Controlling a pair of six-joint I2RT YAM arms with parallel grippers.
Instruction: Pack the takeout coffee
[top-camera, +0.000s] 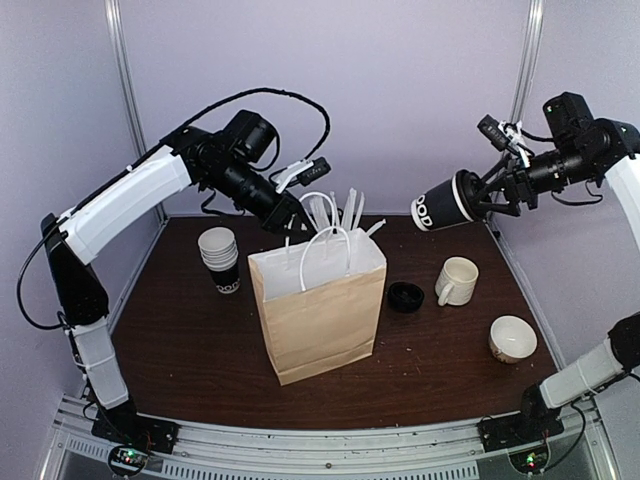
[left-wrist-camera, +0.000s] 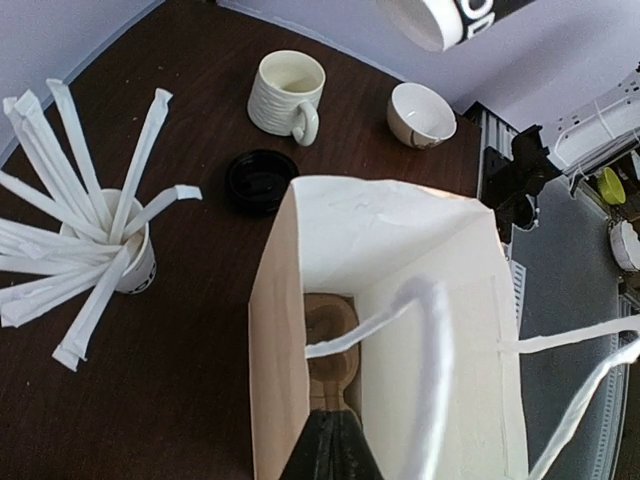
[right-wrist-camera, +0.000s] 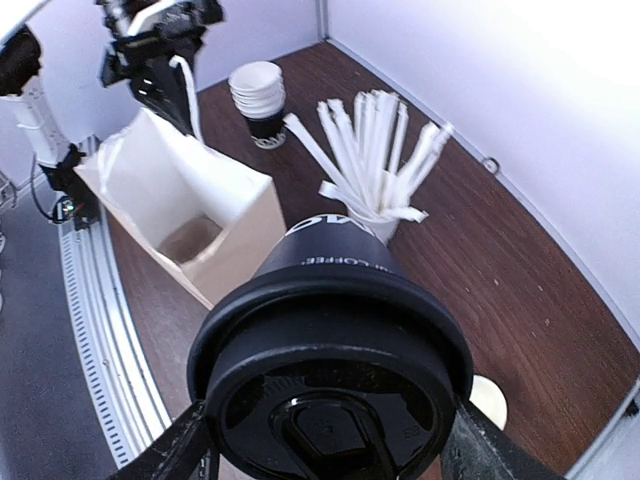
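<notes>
The takeout coffee (top-camera: 445, 207), a black cup with white lettering and a black lid, hangs on its side high at the right, bottom pointing left toward the bag. My right gripper (top-camera: 490, 195) is shut on its lid end; in the right wrist view the lid (right-wrist-camera: 335, 330) fills the frame between the two fingers (right-wrist-camera: 175, 450). A brown paper bag (top-camera: 320, 310) stands open mid-table. My left gripper (top-camera: 292, 215) is at its back rim, shut beside a white handle. In the left wrist view the closed gripper (left-wrist-camera: 335, 450) sits over the bag (left-wrist-camera: 285, 380).
A stack of lidless cups (top-camera: 220, 258) stands left of the bag. A cup of white sticks (left-wrist-camera: 130, 255) stands behind it. A loose black lid (top-camera: 405, 296), a white mug (top-camera: 457, 281) and a small bowl (top-camera: 512, 338) lie to the right.
</notes>
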